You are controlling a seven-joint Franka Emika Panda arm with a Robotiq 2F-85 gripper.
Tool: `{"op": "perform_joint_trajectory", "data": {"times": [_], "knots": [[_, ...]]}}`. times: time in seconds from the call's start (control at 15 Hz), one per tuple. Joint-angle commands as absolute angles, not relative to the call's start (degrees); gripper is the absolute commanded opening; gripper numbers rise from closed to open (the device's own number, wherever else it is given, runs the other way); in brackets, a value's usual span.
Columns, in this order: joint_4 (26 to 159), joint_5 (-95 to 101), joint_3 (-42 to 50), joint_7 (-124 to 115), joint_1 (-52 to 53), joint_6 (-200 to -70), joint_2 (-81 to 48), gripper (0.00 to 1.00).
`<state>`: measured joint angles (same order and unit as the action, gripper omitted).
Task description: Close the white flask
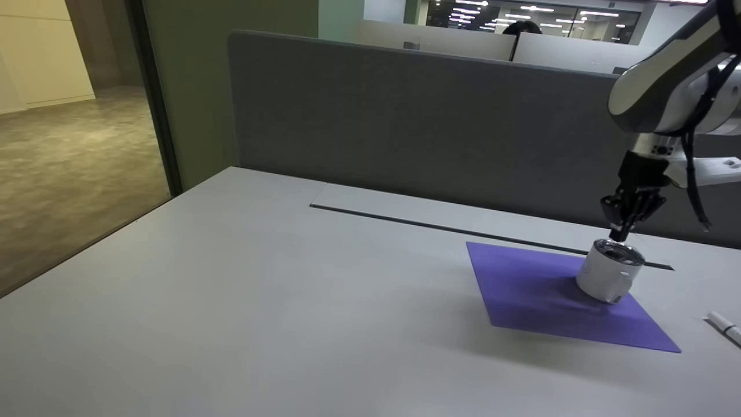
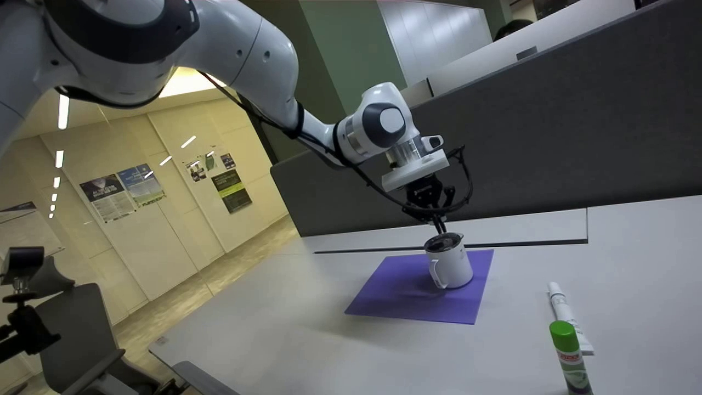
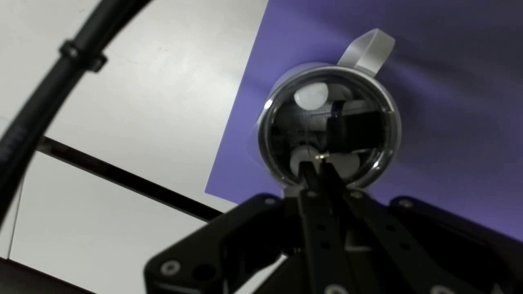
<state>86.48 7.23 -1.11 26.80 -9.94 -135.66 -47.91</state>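
The white flask stands upright on the purple mat and shows in both exterior views. It is a short white cylinder with a handle and a clear, dark-looking lid on top. In the wrist view I look down on the shiny round lid; the handle points up and right. My gripper's two black fingertips are almost together over the lid's near edge. In the exterior views the gripper points down at the lid's rim. I cannot tell whether the tips touch the lid or pinch any part of it.
A white marker-like tube lies right of the mat. A green-capped bottle stands beside that tube. A grey partition runs along the table's back, with a dark slot before it. A black cable crosses the wrist view.
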Motion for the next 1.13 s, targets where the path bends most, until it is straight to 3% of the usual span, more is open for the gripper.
{"op": "perform_joint_trajectory", "data": {"times": [0.0, 0.53, 0.67, 1.07], "knots": [[89.29, 2.9, -5.4, 32.71, -14.05, -133.06, -43.24, 0.39], [92.93, -1.02, -5.24, 36.96, -14.79, -127.86, -36.45, 0.95], [93.45, -1.54, -4.97, 36.04, -14.52, -126.68, -35.56, 1.0], [92.46, -2.9, -4.61, 35.95, -14.02, -125.54, -36.4, 1.0]]}}
